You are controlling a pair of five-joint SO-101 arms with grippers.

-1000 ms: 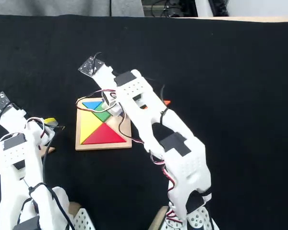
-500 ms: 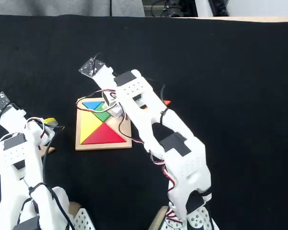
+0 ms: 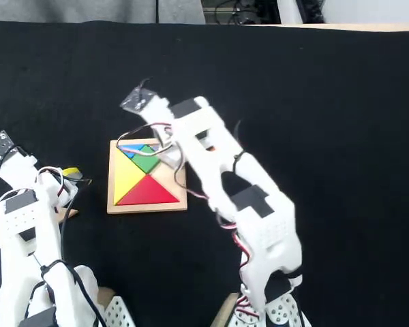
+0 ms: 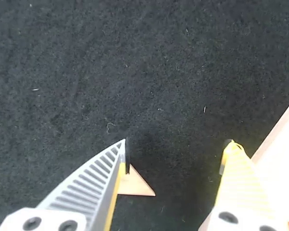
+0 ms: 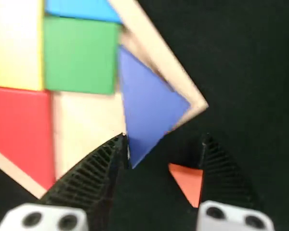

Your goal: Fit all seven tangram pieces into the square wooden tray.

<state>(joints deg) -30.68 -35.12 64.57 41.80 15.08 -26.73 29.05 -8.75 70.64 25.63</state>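
Up high: spot the square wooden tray (image 3: 147, 207) left of the bench's (image 3: 327, 102) middle, a red triangle (image 3: 148, 193) and a yellow triangle (image 3: 126, 176) seated inside. Left wrist next: find the left pincer (image 4: 177, 144) spread wide, a pale triangle (image 4: 137, 186) just beside one finger. Now the right wrist: catch the right pincer (image 5: 164, 139) released too, an orange triangle (image 5: 188, 179) between its fingers, a blue triangle (image 5: 147, 110) lying across the tray's corner rim.

right arm (image 3: 206, 142) overhangs the tray's (image 3: 111, 185) far right corner.
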